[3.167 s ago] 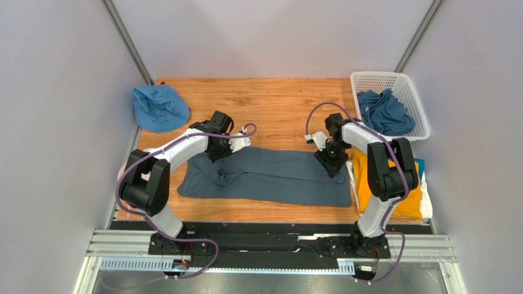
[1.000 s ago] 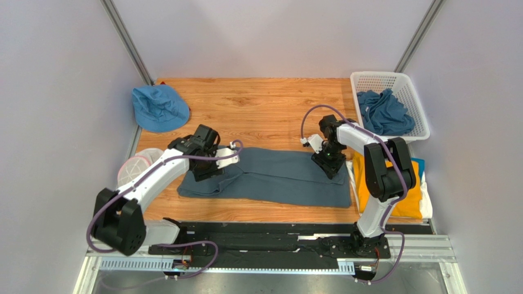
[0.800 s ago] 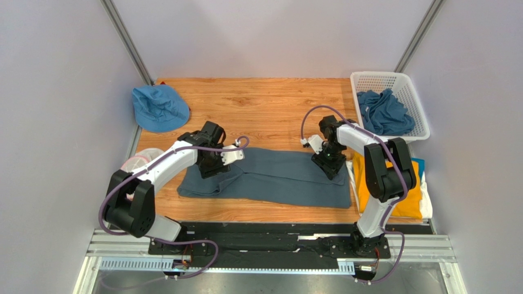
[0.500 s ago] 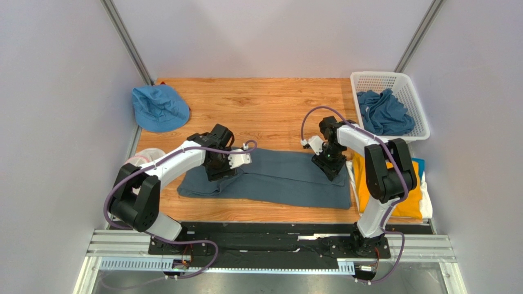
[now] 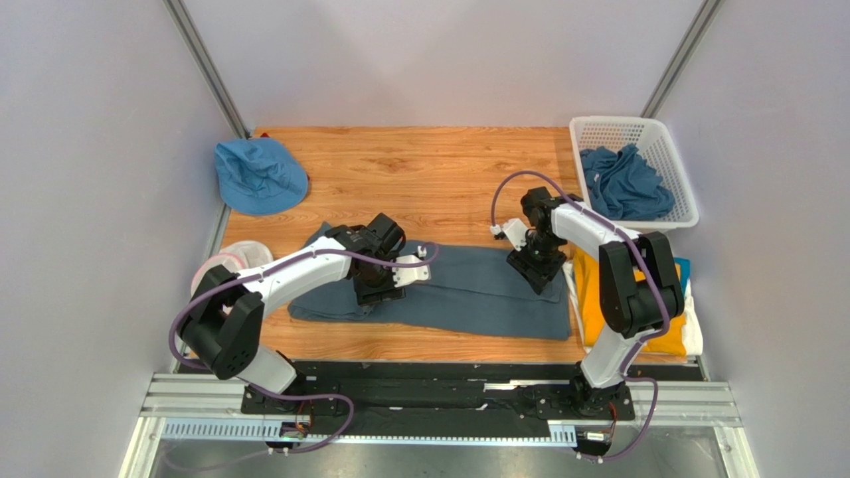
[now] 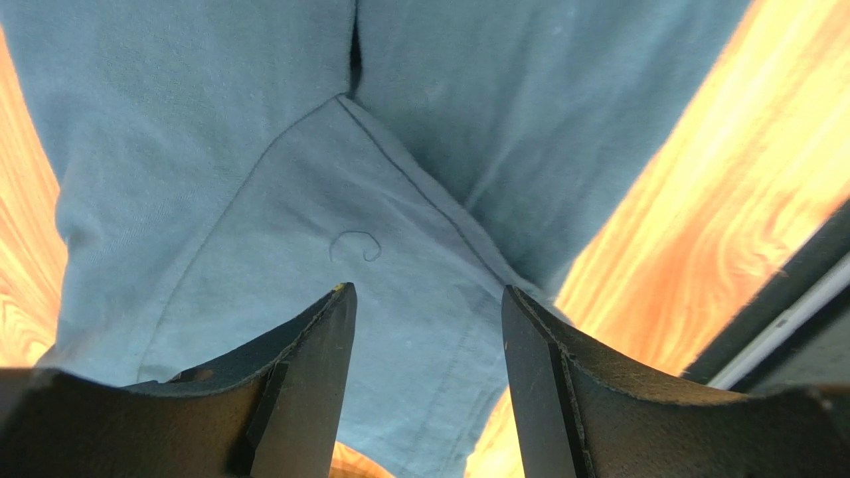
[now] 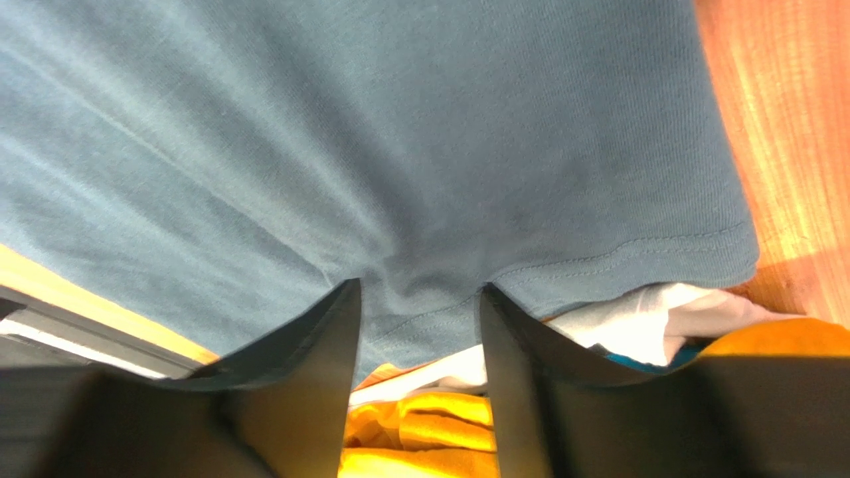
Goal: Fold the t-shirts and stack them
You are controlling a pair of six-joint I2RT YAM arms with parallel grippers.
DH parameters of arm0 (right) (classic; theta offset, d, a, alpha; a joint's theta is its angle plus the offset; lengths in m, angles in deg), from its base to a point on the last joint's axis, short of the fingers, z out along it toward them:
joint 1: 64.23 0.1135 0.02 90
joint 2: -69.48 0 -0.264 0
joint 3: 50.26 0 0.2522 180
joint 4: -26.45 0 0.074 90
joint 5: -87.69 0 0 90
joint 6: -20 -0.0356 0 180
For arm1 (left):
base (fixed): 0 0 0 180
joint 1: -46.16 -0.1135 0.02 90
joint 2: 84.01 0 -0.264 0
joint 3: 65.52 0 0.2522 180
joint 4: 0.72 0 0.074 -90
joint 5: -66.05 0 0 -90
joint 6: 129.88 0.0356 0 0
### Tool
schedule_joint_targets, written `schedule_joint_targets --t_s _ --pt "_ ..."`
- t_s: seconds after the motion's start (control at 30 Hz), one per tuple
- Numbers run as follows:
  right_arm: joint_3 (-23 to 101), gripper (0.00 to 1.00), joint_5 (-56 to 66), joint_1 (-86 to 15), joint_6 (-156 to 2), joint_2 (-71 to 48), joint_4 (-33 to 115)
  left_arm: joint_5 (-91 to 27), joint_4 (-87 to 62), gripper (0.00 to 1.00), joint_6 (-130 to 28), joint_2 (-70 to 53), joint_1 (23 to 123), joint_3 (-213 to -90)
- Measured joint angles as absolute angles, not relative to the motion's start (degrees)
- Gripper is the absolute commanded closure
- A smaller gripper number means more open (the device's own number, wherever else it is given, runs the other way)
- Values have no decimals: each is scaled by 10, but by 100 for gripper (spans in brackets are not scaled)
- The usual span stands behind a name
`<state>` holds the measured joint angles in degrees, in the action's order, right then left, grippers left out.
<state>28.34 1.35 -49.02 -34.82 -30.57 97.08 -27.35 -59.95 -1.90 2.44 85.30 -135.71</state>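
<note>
Top view: a dark slate-blue t-shirt (image 5: pixel 469 289) lies flat across the wooden table (image 5: pixel 419 169). The left gripper (image 5: pixel 377 289) is over its left part and the right gripper (image 5: pixel 539 271) is at its right end, beside folded yellow and white t-shirts (image 5: pixel 670 327).

Left wrist view: fingers (image 6: pixel 319 339) apart above a sleeve — nothing between them.

Right wrist view: fingers (image 7: pixel 329 339) apart over the shirt's hem — yellow and white cloth just beyond.

Wooden table (image 5: pixel 439 164) with laundry.
Slate-blue t-shirt (image 5: pixel 479 294) near centre; blue hat (image 5: pixel 257 174) far left; white basket (image 5: pixel 591 134) far right.
</note>
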Motion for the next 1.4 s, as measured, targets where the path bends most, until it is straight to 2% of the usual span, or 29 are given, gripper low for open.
schedule_joint_targets --t_s 0.13,0.2,0.33,0.37,0.43,0.73,0.93,1.4 --pt "289 38 19 -489 -354 -294 982 -265 -605 36 -34 -8 862 -1357" --pt "294 27 22 -487 -357 -283 985 -257 -605 35 -38 -28 862 -1357" --pt "304 20 27 -475 -364 -258 991 -234 -603 31 -46 -62 863 -1358" --pt "305 6 28 -470 -365 -253 991 -226 -599 30 -47 -67 863 -1357" --pt "306 0 29 -459 -371 -243 991 -210 -585 28 -48 -72 863 -1354" --pt "285 0 7 -388 -383 -233 930 -136 -490 26 -45 10 852 -1324" --pt "251 0 -8 -380 -380 -227 875 -115 -450 27 -38 77 830 -1325" --pt "218 0 -35 -365 -339 -267 778 -83 -461 29 -35 148 828 -1380"
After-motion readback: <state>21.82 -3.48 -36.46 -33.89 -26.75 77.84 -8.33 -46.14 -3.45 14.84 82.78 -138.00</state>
